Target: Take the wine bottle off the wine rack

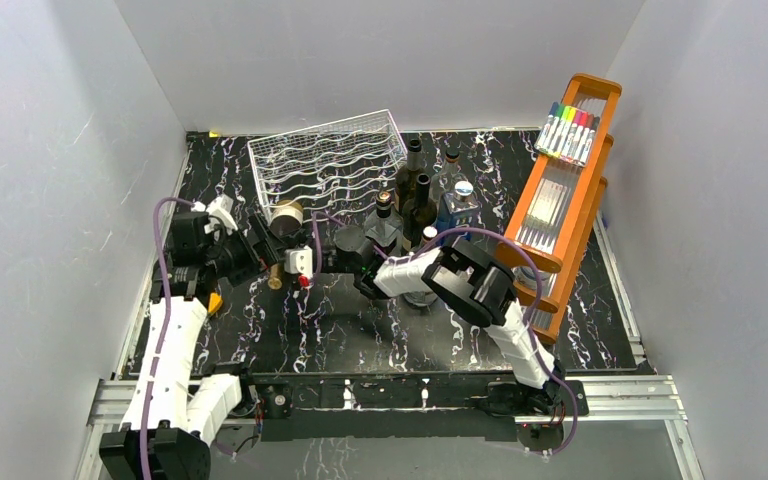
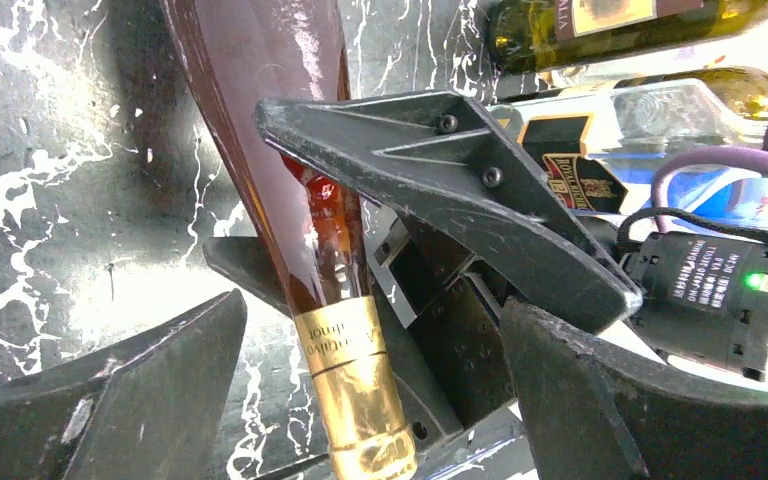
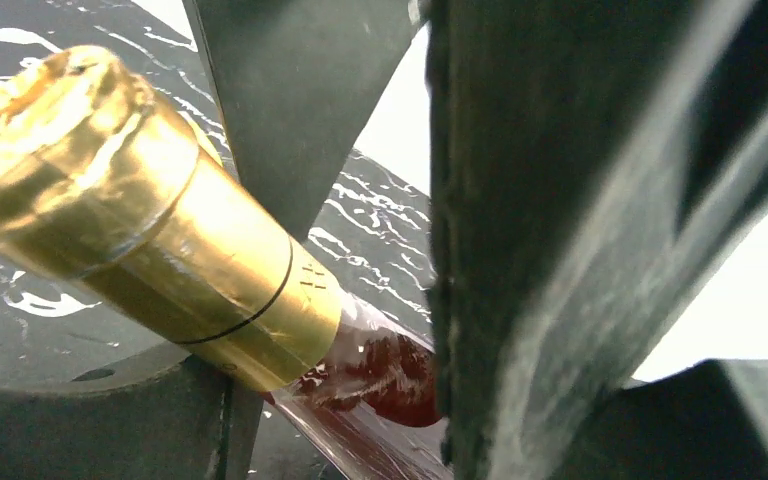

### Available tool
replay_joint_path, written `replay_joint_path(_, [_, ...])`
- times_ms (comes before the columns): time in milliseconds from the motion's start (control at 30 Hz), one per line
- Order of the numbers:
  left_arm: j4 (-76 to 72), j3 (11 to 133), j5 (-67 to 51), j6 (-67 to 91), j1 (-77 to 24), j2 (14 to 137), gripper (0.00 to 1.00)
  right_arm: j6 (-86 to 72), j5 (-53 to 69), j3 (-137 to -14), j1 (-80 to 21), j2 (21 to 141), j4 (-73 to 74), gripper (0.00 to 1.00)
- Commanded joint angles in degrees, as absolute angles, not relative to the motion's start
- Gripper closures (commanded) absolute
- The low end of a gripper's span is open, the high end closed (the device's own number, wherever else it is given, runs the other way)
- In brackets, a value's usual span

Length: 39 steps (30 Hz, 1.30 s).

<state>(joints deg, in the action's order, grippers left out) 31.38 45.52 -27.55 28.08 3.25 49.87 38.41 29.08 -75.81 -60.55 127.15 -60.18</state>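
The wine bottle (image 2: 260,120), dark red-brown with a gold foil neck (image 3: 160,230), is off the wire wine rack (image 1: 330,160) and hangs tilted just in front of it, its round base (image 1: 285,216) toward the rack. My right gripper (image 3: 340,370) is closing on the neck just below the foil, one finger (image 2: 440,190) lying across the glass. My left gripper (image 2: 372,300) stands open around the foil end, with both fingers apart from the bottle. In the top view the two grippers meet at the bottle, left (image 1: 265,255) and right (image 1: 300,262).
Several upright bottles (image 1: 420,195) stand right of the wine rack, close behind my right arm. A tall orange wooden rack (image 1: 560,200) with coloured markers leans at the right. White walls close in the black marbled table (image 1: 360,330) on three sides.
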Motion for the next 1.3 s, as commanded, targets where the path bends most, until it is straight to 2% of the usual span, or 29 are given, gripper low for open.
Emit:
replay_joint_path(0, [34.22, 54.35, -27.03, 23.30, 2.43, 50.52, 0.02, 33.52, 26.90, -77.75, -61.08, 128.01, -67.53, 0.34])
replay_joint_path(67, [37.13, 57.58, -21.94, 21.76, 2.46, 51.60, 0.02, 33.61, 25.92, -76.27, -61.03, 127.46, -68.08, 0.34])
replay_joint_path(167, [36.97, 61.65, -13.46, 22.63, 2.82, 56.72, 0.02, 34.13, 26.05, -72.88, -61.06, 125.53, -68.04, 0.42])
replay_joint_path(200, [34.66, 62.45, -13.42, 23.58, 3.02, 59.78, 0.02, 34.78, 25.93, -71.99, -61.15, 124.86, -67.04, 0.57])
replay_joint_path(233, [30.92, 63.10, -14.33, 25.31, 3.30, 64.28, 0.02, 35.01, 25.05, -70.93, -61.17, 123.80, -66.43, 0.62])
replay_joint_path(300, [26.77, 65.15, -16.37, 26.25, 3.60, 72.47, 0.06, 36.00, 23.87, -69.77, -61.25, 122.61, -66.30, 0.59])
replay_joint_path(333, [24.22, 66.74, -17.07, 26.47, 3.88, 77.42, 0.09, 37.15, 23.65, -68.85, -61.41, 121.31, -65.32, 0.57])
replay_joint_path(400, [19.91, 70.17, -16.92, 26.20, 4.87, 87.53, 0.23, 40.18, 23.53, -68.02, -62.01, 119.48, -63.60, 0.58])
replay_joint_path(467, [19.88, 75.48, -15.41, 25.44, 5.92, 96.02, 0.27, 46.44, 22.45, -67.01, -63.55, 117.47, -60.88, 0.70])
replay_joint_path(500, [18.97, 77.38, -17.18, 26.15, 7.49, 99.27, 0.32, 48.06, 21.27, -65.85, -64.62, 116.00, -61.05, 0.79])
replay_joint_path(567, [17.28, 79.32, -18.29, 26.89, 8.87, 102.95, 0.40, 49.36, 20.45, -62.79, -66.48, 111.90, -61.72, 0.86])
replay_joint_path(633, [16.75, 80.23, -19.00, 27.14, 9.13, 104.49, 0.43, 49.39, 20.53, -61.55, -67.27, 110.11, -61.87, 0.90])
replay_joint_path(800, [15.89, 83.12, -21.35, 27.56, 9.66, 109.13, 0.51, 49.86, 19.20, -58.20, -69.16, 107.33, -62.35, 0.95])
replay_joint_path(900, [15.00, 84.43, -21.87, 26.59, 9.90, 111.38, 0.59, 49.65, 18.33, -56.28, -69.85, 105.45, -62.87, 0.99])
replay_joint_path(1000, [16.53, 86.18, -22.17, 25.71, 10.43, 113.40, 0.61, 48.64, 17.33, -55.12, -69.87, 105.10, -63.93, 1.00])
replay_joint_path(1167, [16.26, 84.00, -20.94, 23.55, 10.55, 111.28, 0.60, 41.89, 12.61, -53.62, -70.04, 102.75, -66.57, 1.00])
replay_joint_path(1267, [16.25, 84.59, -20.62, 22.55, 10.63, 110.85, 0.54, 32.48, 8.00, -53.79, -70.05, 96.73, -62.02, 1.00])
